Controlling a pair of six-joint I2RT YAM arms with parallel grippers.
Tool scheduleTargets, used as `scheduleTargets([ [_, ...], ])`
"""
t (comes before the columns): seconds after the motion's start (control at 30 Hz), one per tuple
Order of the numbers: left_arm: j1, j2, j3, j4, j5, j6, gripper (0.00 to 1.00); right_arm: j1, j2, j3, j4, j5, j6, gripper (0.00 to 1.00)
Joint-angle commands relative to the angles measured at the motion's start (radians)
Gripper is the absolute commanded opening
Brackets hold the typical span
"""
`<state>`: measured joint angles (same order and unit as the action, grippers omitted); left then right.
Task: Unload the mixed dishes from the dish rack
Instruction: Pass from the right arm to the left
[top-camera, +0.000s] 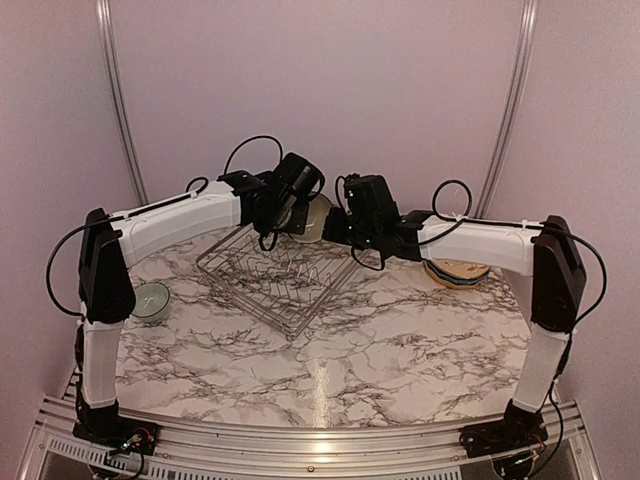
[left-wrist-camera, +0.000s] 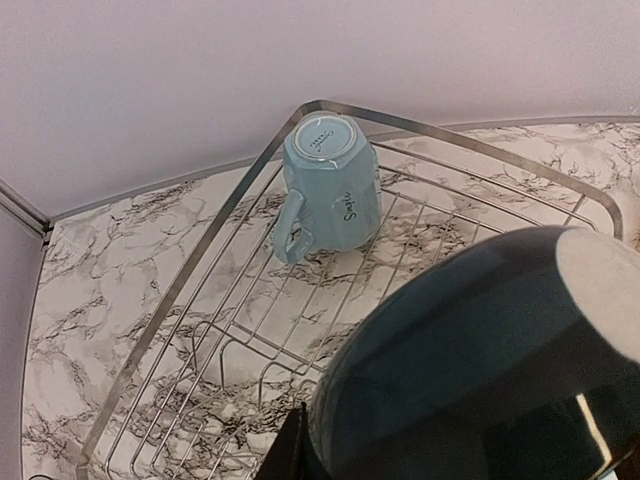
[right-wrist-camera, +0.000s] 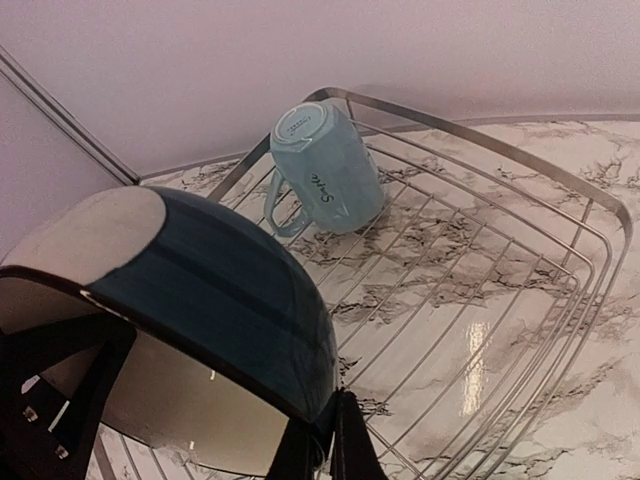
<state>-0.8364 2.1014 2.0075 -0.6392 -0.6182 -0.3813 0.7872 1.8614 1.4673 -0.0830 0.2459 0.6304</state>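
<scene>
The scene is lit evenly from above by soft, lilac-tinted light, and no hard shadows are cast. In the top view, which is slightly soft, a faint shadow is laid under the rack. The rails at the edges are bowed by the lens. A pale glare streak is seen on the table, well behind the left gripper and right gripper. In the wrist views the bowl, right at the grippers, is blurred and carries small highlights. The mug, farther ahead of them, is rendered fairly sharp.
</scene>
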Motion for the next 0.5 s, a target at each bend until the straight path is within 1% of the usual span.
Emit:
scheduleTargets([
  [0.0, -0.016, -0.001, 0.013, -0.055, 0.028, 0.035, 0.00, 0.014, 0.007, 0.083, 0.055, 0.004, -0.027, 0.00],
  [0.1, -0.015, -0.023, 0.003, -0.059, 0.006, 0.022, 0.00, 0.016, 0.006, 0.084, 0.055, 0.004, -0.037, 0.00],
  [0.2, -0.014, -0.046, -0.007, -0.059, -0.009, -0.006, 0.00, 0.017, 0.002, 0.082, 0.059, -0.001, -0.050, 0.16],
  [0.33, -0.012, -0.069, -0.020, -0.057, -0.015, -0.046, 0.00, 0.017, -0.004, 0.081, 0.057, -0.002, -0.076, 0.42],
  [0.4, -0.012, -0.082, -0.030, -0.055, -0.019, -0.064, 0.00, 0.017, -0.011, 0.076, 0.061, -0.004, -0.085, 0.50],
  [0.47, -0.009, -0.094, -0.041, -0.049, -0.024, -0.078, 0.00, 0.017, -0.023, 0.068, 0.061, -0.006, -0.091, 0.56],
])
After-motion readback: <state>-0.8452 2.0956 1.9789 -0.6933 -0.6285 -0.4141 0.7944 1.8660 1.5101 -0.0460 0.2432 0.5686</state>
